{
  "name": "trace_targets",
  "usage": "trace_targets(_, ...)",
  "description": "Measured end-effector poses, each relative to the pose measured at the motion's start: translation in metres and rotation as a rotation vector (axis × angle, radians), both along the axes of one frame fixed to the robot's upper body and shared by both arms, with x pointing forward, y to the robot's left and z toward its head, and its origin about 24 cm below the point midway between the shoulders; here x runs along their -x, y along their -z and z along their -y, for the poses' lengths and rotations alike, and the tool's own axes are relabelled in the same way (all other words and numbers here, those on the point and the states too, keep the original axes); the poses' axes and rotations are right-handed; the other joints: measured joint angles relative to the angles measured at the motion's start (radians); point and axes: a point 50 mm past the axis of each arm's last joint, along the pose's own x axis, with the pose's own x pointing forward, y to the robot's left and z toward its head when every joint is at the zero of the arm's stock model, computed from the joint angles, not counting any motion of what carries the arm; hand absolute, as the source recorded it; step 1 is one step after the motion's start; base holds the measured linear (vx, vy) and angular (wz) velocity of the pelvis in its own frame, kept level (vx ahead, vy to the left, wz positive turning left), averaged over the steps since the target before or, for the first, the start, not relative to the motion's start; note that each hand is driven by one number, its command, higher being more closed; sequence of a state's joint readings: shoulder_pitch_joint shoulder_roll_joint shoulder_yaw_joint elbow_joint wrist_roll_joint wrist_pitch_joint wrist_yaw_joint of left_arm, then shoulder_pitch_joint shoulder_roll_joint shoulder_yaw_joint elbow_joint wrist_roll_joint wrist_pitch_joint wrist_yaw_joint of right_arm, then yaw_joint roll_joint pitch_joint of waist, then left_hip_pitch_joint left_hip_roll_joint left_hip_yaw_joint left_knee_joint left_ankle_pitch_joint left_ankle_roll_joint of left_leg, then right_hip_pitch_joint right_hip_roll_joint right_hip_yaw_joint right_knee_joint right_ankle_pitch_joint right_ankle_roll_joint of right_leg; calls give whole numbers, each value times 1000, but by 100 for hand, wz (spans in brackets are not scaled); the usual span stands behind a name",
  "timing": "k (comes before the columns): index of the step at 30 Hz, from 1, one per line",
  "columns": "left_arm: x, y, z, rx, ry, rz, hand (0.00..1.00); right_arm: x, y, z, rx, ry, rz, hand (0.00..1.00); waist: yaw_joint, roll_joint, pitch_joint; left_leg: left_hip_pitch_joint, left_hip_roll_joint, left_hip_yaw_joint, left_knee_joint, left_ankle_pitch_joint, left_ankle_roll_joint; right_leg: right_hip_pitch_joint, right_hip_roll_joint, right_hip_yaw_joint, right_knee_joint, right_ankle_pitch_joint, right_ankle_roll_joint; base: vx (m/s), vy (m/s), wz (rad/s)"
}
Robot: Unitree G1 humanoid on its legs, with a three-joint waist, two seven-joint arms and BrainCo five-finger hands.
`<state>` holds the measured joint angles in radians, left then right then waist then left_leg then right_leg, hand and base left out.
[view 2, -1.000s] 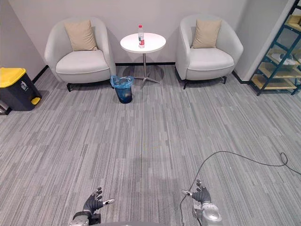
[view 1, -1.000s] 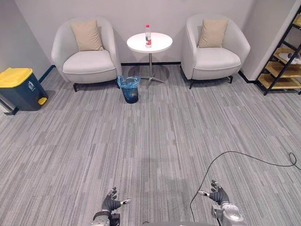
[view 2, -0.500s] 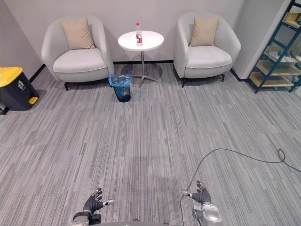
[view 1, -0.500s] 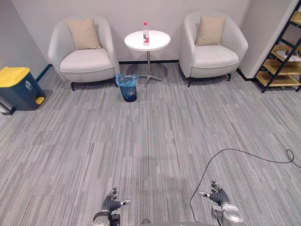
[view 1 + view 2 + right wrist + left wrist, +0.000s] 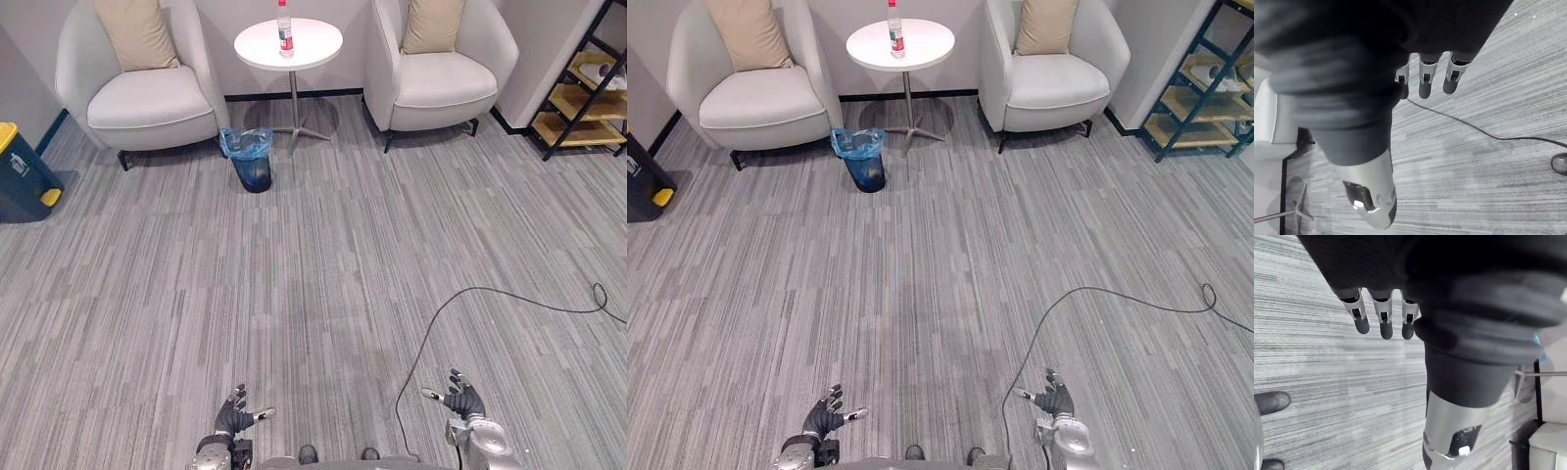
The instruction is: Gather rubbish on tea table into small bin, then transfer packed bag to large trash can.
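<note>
The camera had shifted, the furniture sliding up-frame. The bottle (image 5: 284, 18) stood upright on the table (image 5: 315, 47), top centre, well apart from the left hand (image 5: 235, 417) and right hand (image 5: 462, 399), both loose-fingered and empty at the bottom edge; the left lay more nearly in line.

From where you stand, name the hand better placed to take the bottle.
Left, probably. The left hand and right hand are both open and far off, but the bottle stands more in line with the left.

Left hand (image 5: 235, 417) and right hand (image 5: 462, 400) hang low (fingers relaxed, holding nothing).
</note>
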<state>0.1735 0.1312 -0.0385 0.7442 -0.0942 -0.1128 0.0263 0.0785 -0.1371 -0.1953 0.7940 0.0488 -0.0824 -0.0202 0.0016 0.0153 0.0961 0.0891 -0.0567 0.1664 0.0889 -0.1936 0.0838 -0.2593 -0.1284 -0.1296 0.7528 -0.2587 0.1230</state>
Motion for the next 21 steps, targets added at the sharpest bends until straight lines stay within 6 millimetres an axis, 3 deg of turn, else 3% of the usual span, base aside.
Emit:
trace_targets(2, -4, -2, 0, 2, 0, 13, 0, -5, -2, 0, 1, -5, 11, 0, -19, 12, 19, 38, 7, -29, -6, -16, -3, -53, -17, -54, 14, -42, -19, 256, -14, 34)
trace_targets(3, -5, -2, 1, 3, 1, 16, 0, -7, -3, 0, 3, -7, 16, 0, -24, 12, 22, 48, 16, -33, -9, -19, -7, -66, -14, -66, -9, -43, -23, 278, -44, 27)
trace_targets(4, -9, -3, 2, 6, 3, 25, 0, -11, -6, 2, 12, -16, 28, 0, -30, 29, 39, 69, 41, -42, -18, -26, -17, -93, 0, -104, -87, -39, -29, 299, -68, 27)
trace_targets(6, -15, -5, 1, 1, 8, 41, 0, -16, -8, 5, 21, -18, 41, 0, -40, 38, 54, 86, 69, -55, -20, -35, -42, -113, 33, -117, -292, 35, -39, 338, -97, 33)
trace_targets(7, -16, -6, 0, -5, 11, 43, 0, -14, -9, 6, 25, -16, 42, 0, -42, 27, 58, 105, 70, -62, -20, -51, -69, -118, 38, -107, -376, 106, -60, 442, -177, 41)
trace_targets(8, -16, -6, -4, -14, 9, 43, 0, -8, -6, 6, 24, -14, 28, 0, -44, -2, 52, 139, 67, -81, -18, -76, -107, -121, 38, -83, -387, 214, -116, 562, -260, 47)
trace_targets(10, -15, -4, 1, -1, 4, 34, 0, -5, -7, 9, 32, -9, 22, 0, -48, 19, 35, 128, 113, -89, 34, -84, -123, -118, 57, -111, -350, 194, -173, 473, -270, 27)
trace_targets(12, -18, -4, 7, 17, 3, 41, 0, -11, -10, 8, 20, -1, 49, 0, -44, 31, 40, -13, 165, -83, 355, -69, -169, -57, 102, -126, -404, 164, -199, 661, -374, 2)
trace_targets(13, -15, -3, 12, 36, -1, 36, 0, -6, -7, 5, -1, 8, 40, 0, -36, 37, 63, -160, 261, -79, 851, 4, -187, 192, 171, -129, -562, 154, -224, 846, -378, -18)
trace_targets(14, -14, -2, 13, 39, -1, 34, 0, -7, -8, 5, -6, 13, 56, 0, -31, 29, 64, -208, 270, -68, 937, -7, -171, 261, 177, -111, -608, 152, -226, 778, -293, -39)
trace_targets(18, -24, -7, 19, 53, 3, 70, 0, -16, -15, 6, -6, 56, 110, 0, -2, 30, 84, -379, 274, -29, 836, -43, -133, 358, 159, -50, -683, 146, -216, 388, 13, -45)
trace_targets(20, -31, -10, 22, 58, 12, 87, 0, -11, -13, 6, -21, 92, 106, 0, 1, 10, 103, -408, 192, -35, 570, -39, -140, 411, 100, -43, -695, 120, -178, 336, 187, -6)
trace_targets(21, -33, -12, 26, 69, 13, 102, 0, -10, -13, 9, -14, 98, 105, 0, 6, 19, 99, -409, 155, -63, 352, 9, -171, 424, 85, -33, -696, 95, -153, 313, 215, -14)
